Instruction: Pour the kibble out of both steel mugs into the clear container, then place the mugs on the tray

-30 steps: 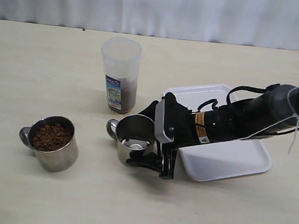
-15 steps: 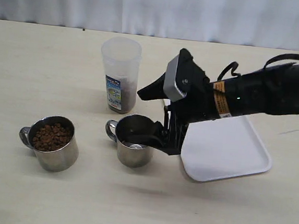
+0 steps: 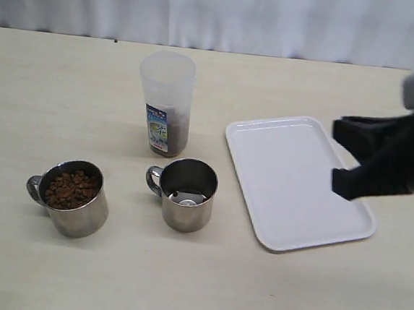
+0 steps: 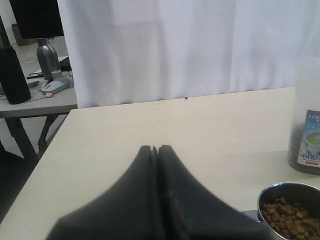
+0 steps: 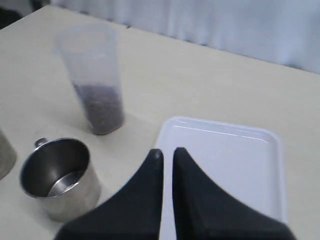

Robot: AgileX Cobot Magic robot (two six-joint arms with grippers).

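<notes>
Both your left end effector [image 4: 156, 149] and right end effector [image 5: 167, 152] are closed, holding nothing. One steel mug [image 3: 187, 195] stands empty near the tray [image 3: 293, 170]; next, probably pour the kibble-filled mug [image 3: 73, 198] into the clear container [image 3: 166, 104]

A: The left mug [image 3: 69, 199]?
B: Upright, shiny steel, holding a heap of brown kibble [image 3: 72, 189].
A: The empty mug [image 3: 187, 197]?
B: Upright between it and the white tray [image 3: 297, 181], handle leftward.
A: The clear container [image 3: 167, 93]?
B: Upright behind the empty mug, open-topped, kibble filling its lower part; the tray lies flat.
</notes>
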